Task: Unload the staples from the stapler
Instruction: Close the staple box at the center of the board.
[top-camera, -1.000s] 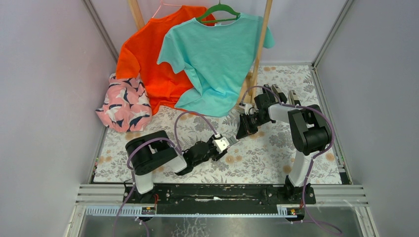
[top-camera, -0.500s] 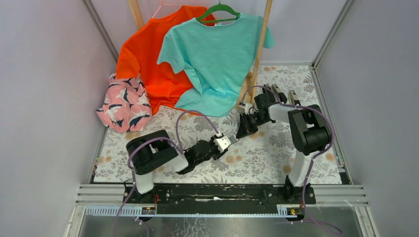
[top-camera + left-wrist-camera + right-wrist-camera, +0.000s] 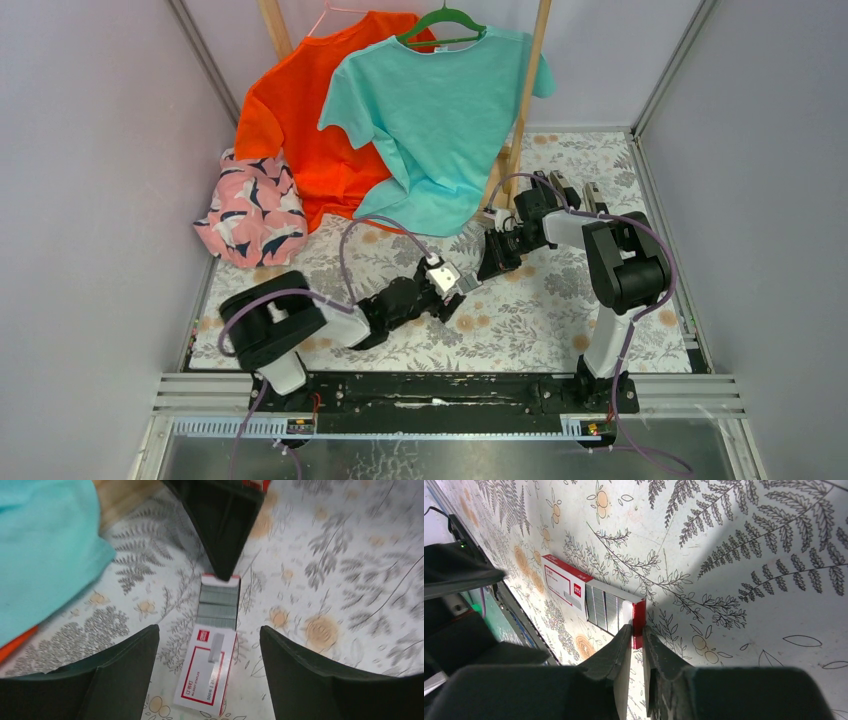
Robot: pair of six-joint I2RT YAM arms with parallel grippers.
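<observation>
Staples lie as grey strips in the red-ended tray slid partly out of its box on the surface, tray's long axis running from the left gripper (jaws spread wide, poised over the box) to the right gripper, clenched on the tray's far end.

The staples are dull grey metal strips, packed flat and side by side, their long edges touching. They fill a shallow red-edged tray that is slid partway out of a small white-and-red box. Tray and box lie flat on the fern-patterned tablecloth. The right wrist view shows about four strips exposed.
</observation>
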